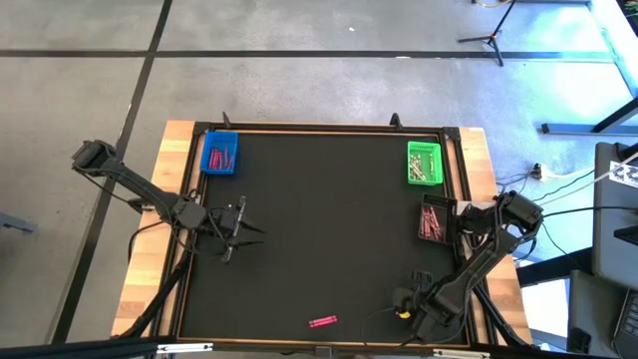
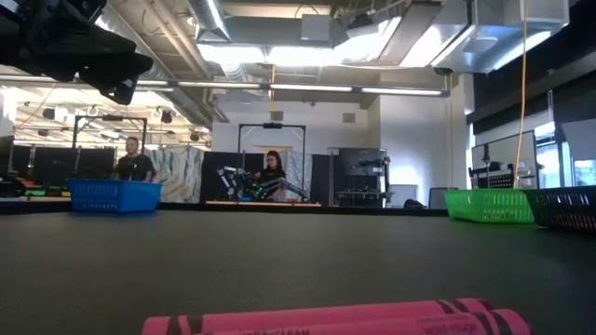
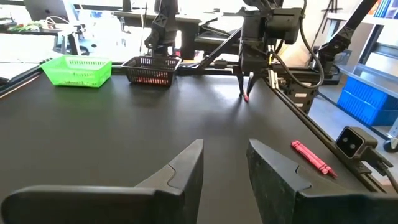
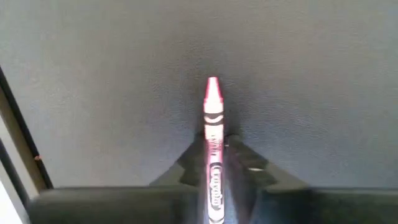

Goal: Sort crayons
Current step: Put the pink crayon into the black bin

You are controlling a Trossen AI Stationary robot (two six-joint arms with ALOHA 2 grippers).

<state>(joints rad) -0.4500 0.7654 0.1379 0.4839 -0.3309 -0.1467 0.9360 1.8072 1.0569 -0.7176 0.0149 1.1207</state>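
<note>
While the left gripper hangs with its fingers parted and empty over the mat's left side, the right gripper near the front right corner pinches a pink crayon, tip pointing down. Two loose crayons, probably touching, lie at the front edge.

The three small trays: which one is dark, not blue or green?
The dark tray at the table's right edge, just below the green tray; it holds pink-red crayons. The blue tray sits top-left.
</note>
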